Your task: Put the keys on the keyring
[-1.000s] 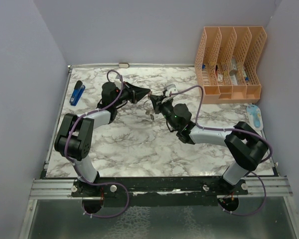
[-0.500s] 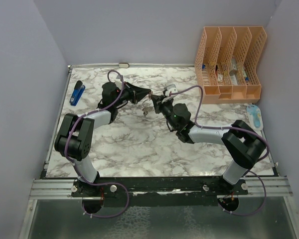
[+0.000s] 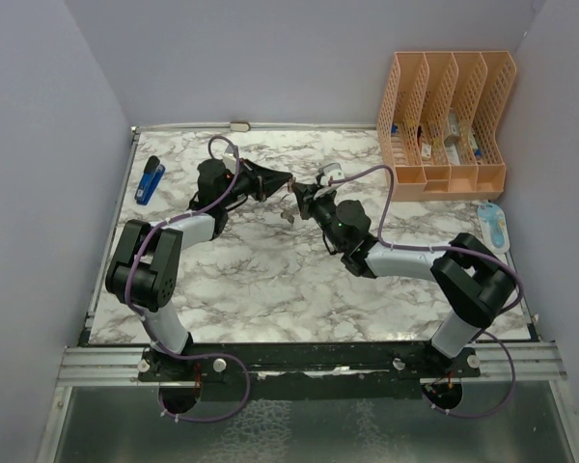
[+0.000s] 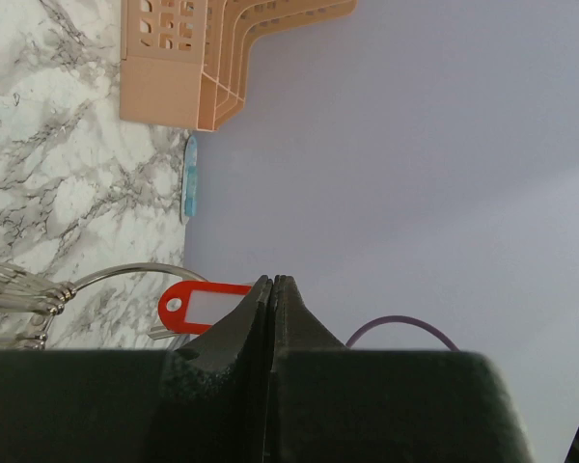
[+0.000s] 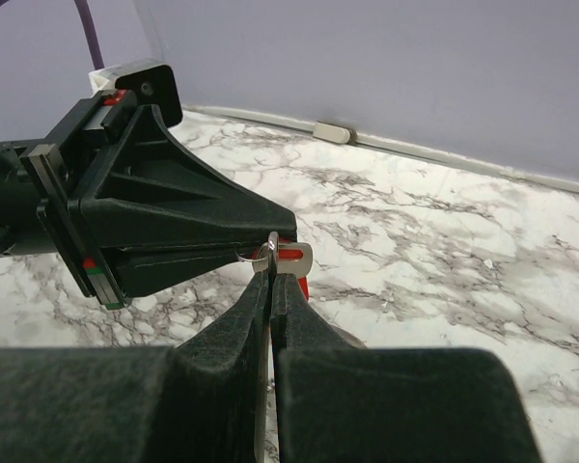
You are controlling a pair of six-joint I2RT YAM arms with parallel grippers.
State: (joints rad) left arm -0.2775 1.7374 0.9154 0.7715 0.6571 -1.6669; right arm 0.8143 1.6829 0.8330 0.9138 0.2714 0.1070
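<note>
In the top view both grippers meet tip to tip above the middle of the table. My left gripper is shut, and the red tag of one key runs in behind its fingertips. My right gripper is shut on the thin silver keyring, seen edge on between its pads. A silver key head with a slot sits just past the tips, with red behind it. The keyring's wire arc leads to a bunch of small silver keys, which dangle below the grippers.
An orange file organizer stands at the back right, with a light blue item on the table in front of it. A blue object lies at the left edge. Purple walls close in on three sides.
The right gripper has barely moved, and the dangling keys have swung a little. Both grippers stay shut.
</note>
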